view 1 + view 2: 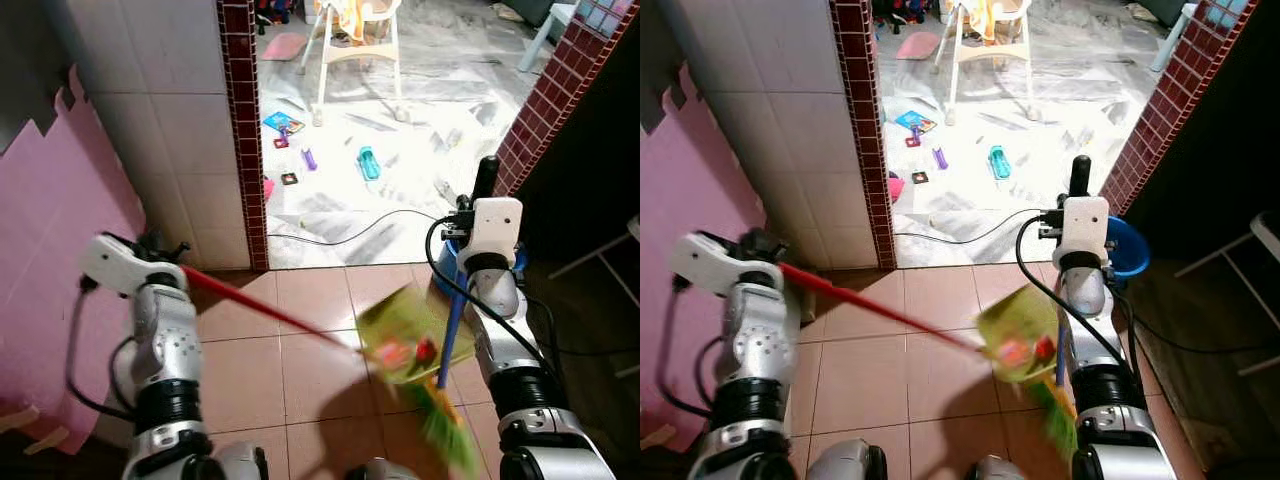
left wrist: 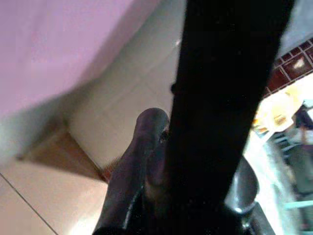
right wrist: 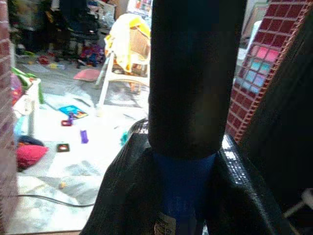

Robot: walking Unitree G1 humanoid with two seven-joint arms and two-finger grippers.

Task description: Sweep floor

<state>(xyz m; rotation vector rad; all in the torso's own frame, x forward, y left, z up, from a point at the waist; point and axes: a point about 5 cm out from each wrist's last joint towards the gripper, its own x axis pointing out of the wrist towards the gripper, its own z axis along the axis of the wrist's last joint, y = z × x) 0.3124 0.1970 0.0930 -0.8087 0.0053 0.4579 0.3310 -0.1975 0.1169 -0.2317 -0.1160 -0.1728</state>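
While the left gripper (image 1: 160,250) is clamped on the long red-handled dustpan (image 1: 270,312), its blurred green pan sits over the brown floor tiles (image 1: 300,375) just before the robot. The right gripper (image 1: 470,235) is closed around the blue upright broom handle (image 1: 452,330). The dustpan looks very near that handle, so a wide stroke could knock the pan, and the black cable (image 1: 350,232) lying across the doorway might snag
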